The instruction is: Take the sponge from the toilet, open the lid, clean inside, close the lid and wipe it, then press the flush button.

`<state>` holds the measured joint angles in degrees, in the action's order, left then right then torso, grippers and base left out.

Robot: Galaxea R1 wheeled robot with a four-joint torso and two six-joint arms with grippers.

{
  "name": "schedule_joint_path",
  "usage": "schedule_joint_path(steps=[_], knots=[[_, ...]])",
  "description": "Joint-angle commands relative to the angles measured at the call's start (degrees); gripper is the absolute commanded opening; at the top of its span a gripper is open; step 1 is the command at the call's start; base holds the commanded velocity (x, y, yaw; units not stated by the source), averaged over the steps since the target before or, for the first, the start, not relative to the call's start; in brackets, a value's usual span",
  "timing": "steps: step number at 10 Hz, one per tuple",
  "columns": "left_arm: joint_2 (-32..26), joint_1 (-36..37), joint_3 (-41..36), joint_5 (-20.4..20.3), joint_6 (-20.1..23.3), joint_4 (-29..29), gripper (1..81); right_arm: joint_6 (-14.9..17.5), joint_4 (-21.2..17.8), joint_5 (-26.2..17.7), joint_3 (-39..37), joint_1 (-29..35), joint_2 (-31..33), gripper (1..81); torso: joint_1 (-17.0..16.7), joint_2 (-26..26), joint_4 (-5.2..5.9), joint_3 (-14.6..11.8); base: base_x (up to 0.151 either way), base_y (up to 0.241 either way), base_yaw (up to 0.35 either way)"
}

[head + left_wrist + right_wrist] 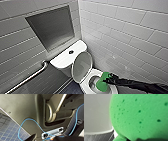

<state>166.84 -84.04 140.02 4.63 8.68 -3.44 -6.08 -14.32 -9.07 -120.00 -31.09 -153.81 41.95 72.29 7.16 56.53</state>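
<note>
The white toilet stands in the corner with its lid raised upright against the tank. The dark flush button sits in the middle of the flat tank top. My right gripper reaches in from the lower right, shut on the bright green sponge, which is down in the bowl by its right rim. Seen from the right wrist, the sponge is very close, porous and large. My left wrist camera faces my own dark body and a blue cable.
A metal grab bar runs along the tiled left wall below a recessed niche. The tiled right wall stands close beside the toilet. Dark floor tiles lie under my left arm.
</note>
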Motion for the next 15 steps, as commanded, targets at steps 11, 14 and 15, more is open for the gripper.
schedule_joint_path(steps=[11,14,15], knots=[[-0.46,-0.29,-0.36,5.21,-0.42,0.89,81.1,0.11,-0.09,-2.09,-2.33,9.75,-3.9,1.0,0.11,-0.15,0.0,5.66,0.016,0.0,0.0],[-0.54,-0.21,-0.36,5.39,-0.42,0.8,81.1,0.11,0.0,-2.09,-3.91,10.91,-6.18,1.0,0.13,-0.18,0.0,5.95,0.0,0.0,0.0],[-0.63,-0.29,-0.44,5.39,-0.42,0.8,81.1,0.11,0.0,-2.09,-4.35,11.09,-6.71,1.0,0.13,-0.18,0.0,5.95,0.0,0.0,0.0]])
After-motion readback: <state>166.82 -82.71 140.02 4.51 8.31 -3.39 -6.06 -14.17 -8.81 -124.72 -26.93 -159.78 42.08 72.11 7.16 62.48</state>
